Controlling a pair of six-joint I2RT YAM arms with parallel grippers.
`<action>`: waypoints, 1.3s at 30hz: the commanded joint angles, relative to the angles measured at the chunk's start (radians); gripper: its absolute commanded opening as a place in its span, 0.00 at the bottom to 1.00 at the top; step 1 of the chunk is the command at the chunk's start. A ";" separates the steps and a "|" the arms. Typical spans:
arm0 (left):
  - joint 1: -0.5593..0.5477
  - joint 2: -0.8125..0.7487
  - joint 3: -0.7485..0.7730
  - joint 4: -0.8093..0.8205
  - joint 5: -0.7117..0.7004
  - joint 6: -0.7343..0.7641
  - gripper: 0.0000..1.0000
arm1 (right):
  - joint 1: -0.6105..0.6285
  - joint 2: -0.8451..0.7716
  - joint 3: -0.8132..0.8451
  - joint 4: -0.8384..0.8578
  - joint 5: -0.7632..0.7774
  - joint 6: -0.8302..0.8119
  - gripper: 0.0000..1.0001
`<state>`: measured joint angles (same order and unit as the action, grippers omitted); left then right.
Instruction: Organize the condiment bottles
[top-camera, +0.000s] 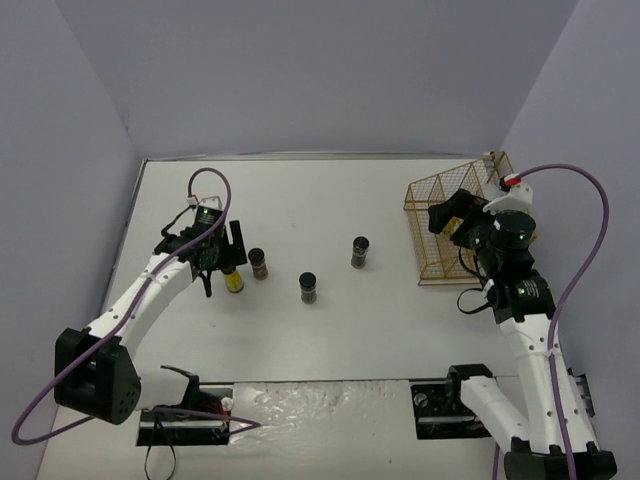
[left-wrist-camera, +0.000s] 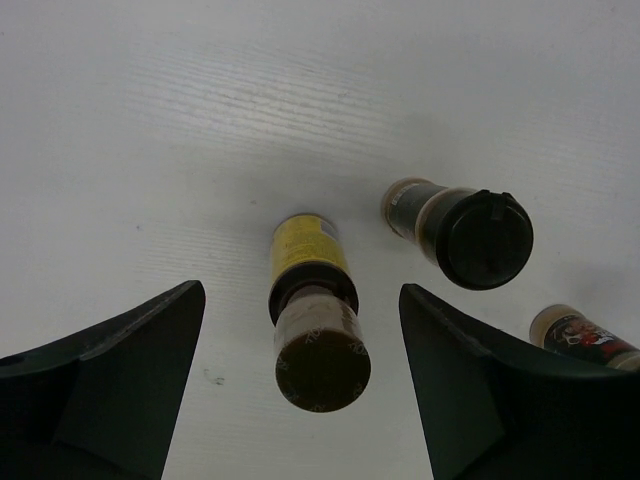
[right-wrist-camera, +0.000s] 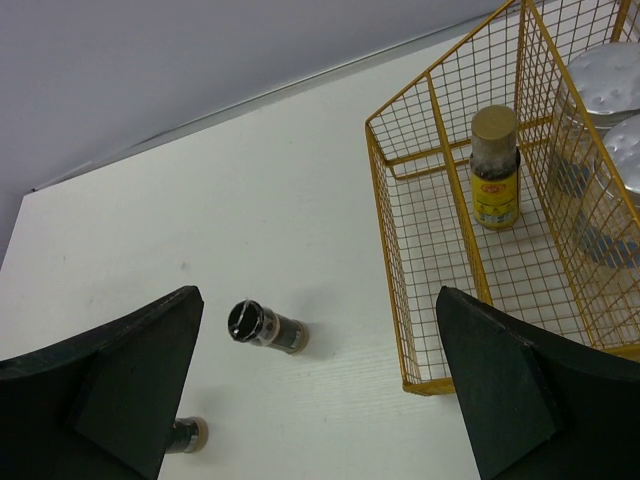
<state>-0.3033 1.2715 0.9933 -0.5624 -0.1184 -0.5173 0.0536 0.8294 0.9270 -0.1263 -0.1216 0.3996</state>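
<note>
A slim yellow-filled bottle (left-wrist-camera: 308, 262) with a brown cap stands on the white table between the fingers of my left gripper (left-wrist-camera: 300, 400). The jaws are open, with a gap on each side of the bottle (top-camera: 232, 281). Close to its right stands a short dark black-capped jar (left-wrist-camera: 470, 235), and another (left-wrist-camera: 585, 340) shows at the edge. In the top view the three dark jars (top-camera: 258, 263) (top-camera: 308, 287) (top-camera: 360, 252) stand in a loose row. My right gripper (top-camera: 450, 222) hangs open and empty by the yellow wire basket (top-camera: 425, 235), which holds a yellow bottle (right-wrist-camera: 495, 170) and two silver-lidded jars (right-wrist-camera: 610, 80).
The basket (right-wrist-camera: 400, 300) sits at the table's right side, with wire dividers inside. Grey walls close in the table on the left, back and right. Both arm bases and their cables are at the near edge.
</note>
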 joint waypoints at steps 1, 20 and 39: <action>-0.018 -0.011 0.021 0.029 -0.041 -0.041 0.68 | 0.005 -0.025 -0.020 0.043 -0.030 -0.006 1.00; -0.023 -0.089 0.337 -0.203 -0.080 0.073 0.00 | 0.005 -0.065 -0.060 0.034 -0.036 -0.010 1.00; -0.260 0.436 0.913 -0.141 0.126 0.194 0.00 | 0.005 -0.104 -0.040 -0.018 -0.060 -0.034 1.00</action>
<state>-0.5145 1.6738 1.8296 -0.7945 -0.0142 -0.3396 0.0538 0.7435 0.8597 -0.1705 -0.1644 0.3884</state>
